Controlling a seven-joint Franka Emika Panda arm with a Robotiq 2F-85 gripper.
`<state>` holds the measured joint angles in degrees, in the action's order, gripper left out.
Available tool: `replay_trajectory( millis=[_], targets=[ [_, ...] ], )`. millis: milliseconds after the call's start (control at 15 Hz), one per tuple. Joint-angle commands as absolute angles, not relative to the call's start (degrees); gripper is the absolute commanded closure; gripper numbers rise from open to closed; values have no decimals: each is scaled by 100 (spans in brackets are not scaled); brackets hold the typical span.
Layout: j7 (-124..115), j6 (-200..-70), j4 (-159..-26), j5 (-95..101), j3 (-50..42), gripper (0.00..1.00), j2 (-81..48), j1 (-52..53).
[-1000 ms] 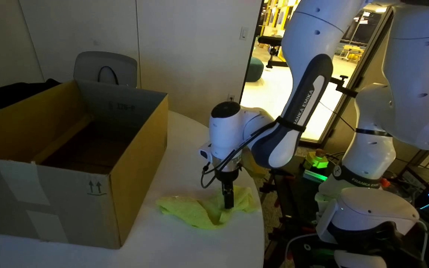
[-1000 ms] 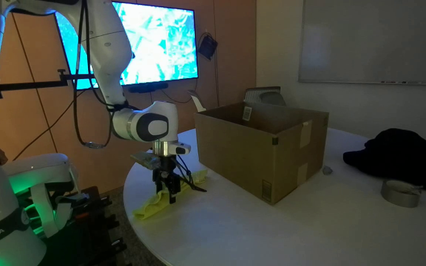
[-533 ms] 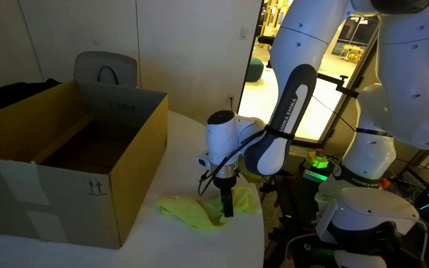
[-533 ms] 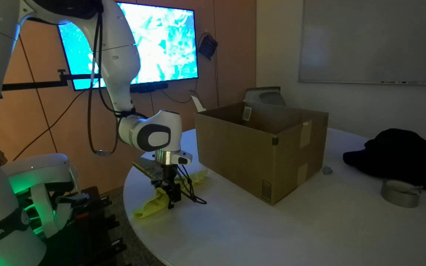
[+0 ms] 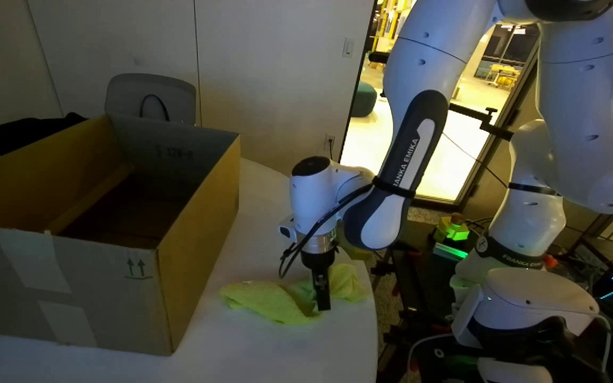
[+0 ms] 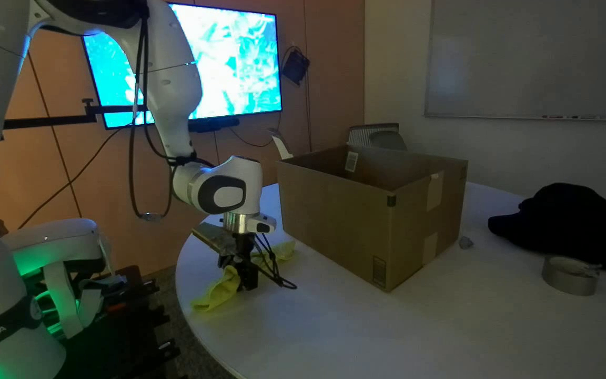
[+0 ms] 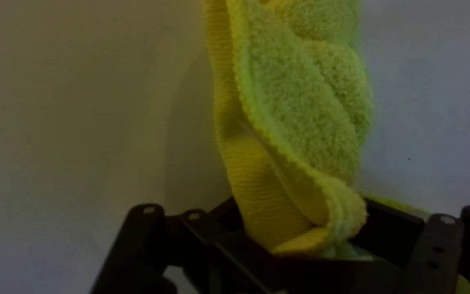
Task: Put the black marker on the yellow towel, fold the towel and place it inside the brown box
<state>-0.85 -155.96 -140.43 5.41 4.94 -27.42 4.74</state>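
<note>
The yellow towel (image 5: 264,302) lies crumpled on the white table, close to its curved edge. Pointing straight down, my gripper (image 5: 322,305) is low over the towel's middle, its tips near table level. In the wrist view a bunched fold of the towel (image 7: 300,106) fills the space within the gripper (image 7: 300,220), pressed by a dark finger on each side. A loose end of the towel (image 6: 218,292) sticks out beside the gripper (image 6: 245,281). The open-topped brown box (image 5: 200,250) stands apart from the towel. The black marker does not show; it is hidden or out of view.
A tape roll (image 6: 569,276), a black cloth item (image 6: 561,221) and a small grey lump (image 6: 465,242) lie beyond the box in an exterior view. The box's tall side wall (image 6: 334,210) rises near the towel. A chair (image 5: 149,98) stands behind the table (image 5: 264,351).
The gripper has come down a little and shifted slightly toward the box. Its fingers have drawn together on the towel, which has moved very slightly with them.
</note>
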Motion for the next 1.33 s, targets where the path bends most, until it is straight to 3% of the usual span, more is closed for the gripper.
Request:
replay_trajectory(
  millis=[0,133,800,1267],
  targets=[
    [160,-15426,-13912,270,678,84,-2702,362],
    [227,-15370,-13924,177,744,99,-2576,300],
    [220,-14277,-14142,503,292,100,-527,222],
    [-261,-13199,-12747,684,356,100,343,294]
  ],
)
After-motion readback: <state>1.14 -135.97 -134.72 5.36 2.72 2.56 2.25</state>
